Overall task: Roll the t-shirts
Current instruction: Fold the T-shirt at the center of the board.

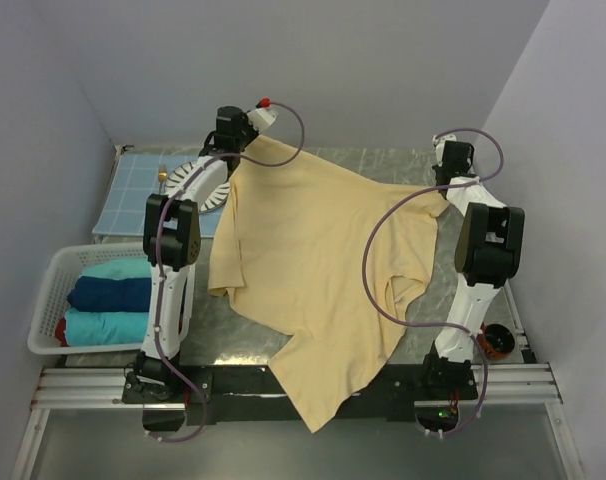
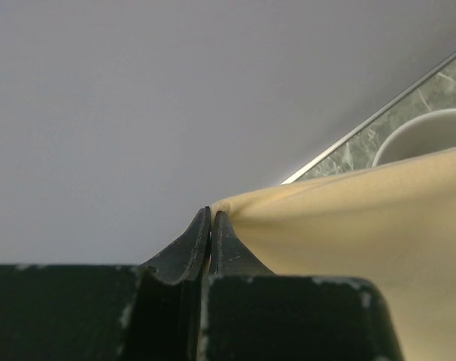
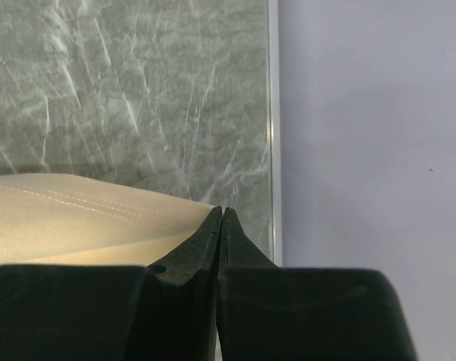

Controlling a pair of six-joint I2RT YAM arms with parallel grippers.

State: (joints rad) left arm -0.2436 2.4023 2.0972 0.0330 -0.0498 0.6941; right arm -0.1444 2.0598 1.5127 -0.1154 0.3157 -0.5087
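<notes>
Left hand (image 2: 211, 213) and right hand (image 3: 222, 212) tight on the yellow t-shirt (image 1: 313, 250) — basket (image 1: 45, 310) only from above

Pale yellow-tan cloth t-shirt (image 1: 313, 270) spread across grey marbled table (image 1: 383, 160), overhanging near edge; white plastic basket (image 1: 41, 320) left, folded teal and navy t-shirts (image 1: 108, 295) inside.

we see a white basket (image 1: 45, 310) at left, a blue grid placemat (image 1: 133, 200) behind it, a white ridged plate (image 1: 188, 180) at the mat's right edge, a marble table (image 1: 383, 165).
</notes>
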